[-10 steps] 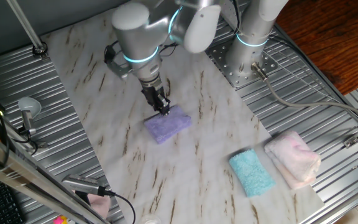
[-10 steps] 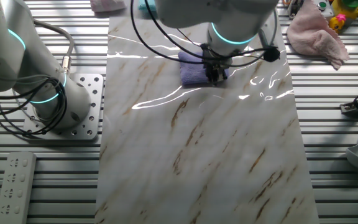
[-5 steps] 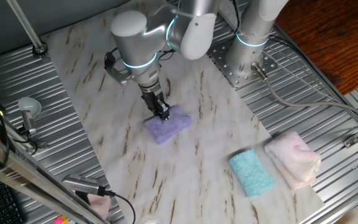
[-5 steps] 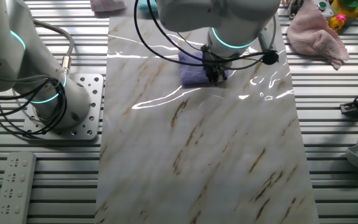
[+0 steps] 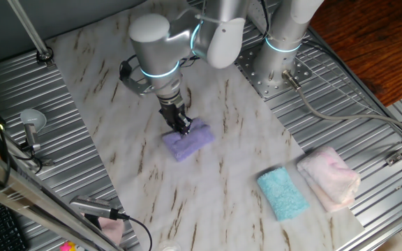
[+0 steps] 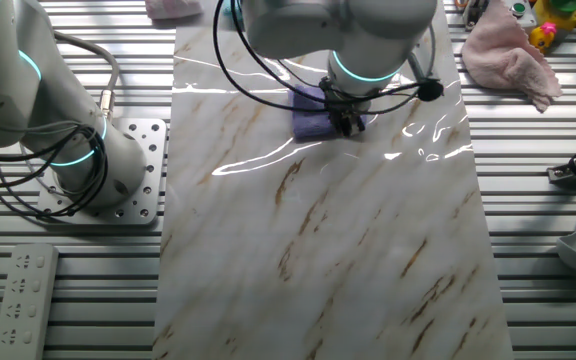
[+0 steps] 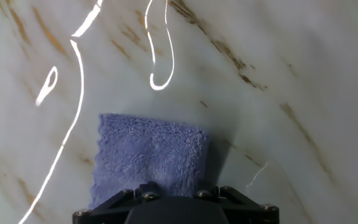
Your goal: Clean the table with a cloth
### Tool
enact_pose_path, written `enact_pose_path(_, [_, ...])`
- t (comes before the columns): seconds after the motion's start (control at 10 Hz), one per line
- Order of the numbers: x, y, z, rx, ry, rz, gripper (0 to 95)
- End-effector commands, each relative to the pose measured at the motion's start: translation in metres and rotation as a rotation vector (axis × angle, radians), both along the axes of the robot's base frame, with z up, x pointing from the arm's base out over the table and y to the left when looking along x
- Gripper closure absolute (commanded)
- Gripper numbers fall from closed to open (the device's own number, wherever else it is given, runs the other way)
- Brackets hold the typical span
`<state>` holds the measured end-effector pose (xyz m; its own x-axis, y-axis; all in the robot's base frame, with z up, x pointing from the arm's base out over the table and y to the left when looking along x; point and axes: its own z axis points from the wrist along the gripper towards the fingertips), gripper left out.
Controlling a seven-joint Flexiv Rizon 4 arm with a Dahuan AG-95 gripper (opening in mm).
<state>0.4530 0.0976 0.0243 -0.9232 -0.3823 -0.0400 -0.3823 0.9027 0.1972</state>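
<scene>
The lavender cloth point(image 5: 192, 143) lies folded on the marble-look table point(image 5: 222, 188), in its upper middle part. My gripper point(image 5: 183, 128) points straight down onto the cloth's far edge, fingers close together and pressed into the fabric. In the other fixed view the gripper point(image 6: 346, 124) covers the cloth's right side point(image 6: 308, 112) on the table point(image 6: 348, 250). In the hand view the cloth point(image 7: 148, 152) lies flat on the table point(image 7: 278, 81) just ahead of the gripper body point(image 7: 174, 200); the fingertips are hidden.
A teal folded cloth point(image 5: 283, 194) and a pale pink folded cloth point(image 5: 329, 178) lie at the table's near right end. A second arm's base point(image 5: 278, 63) stands on the ribbed metal beside the table. A pink rag point(image 6: 508, 55) and tools lie on the metal.
The arm has shifted slightly and the cloth has slid a little with it; the gripper stays pressed on the cloth.
</scene>
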Motion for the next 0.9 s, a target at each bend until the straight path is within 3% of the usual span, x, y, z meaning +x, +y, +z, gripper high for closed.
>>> enact_pose_path(0.1, [0.000, -0.007, 0.005, -0.028, -0.035, 0.096, 95.0])
enact_pose_path(0.3, [0.004, -0.017, 0.011, -0.058, -0.045, 0.159, 95.0])
enact_pose_path(0.6, [0.007, -0.036, 0.015, -0.066, -0.056, 0.207, 95.0])
enact_pose_path(0.9, [0.004, -0.039, 0.016, -0.063, -0.060, 0.207, 95.0])
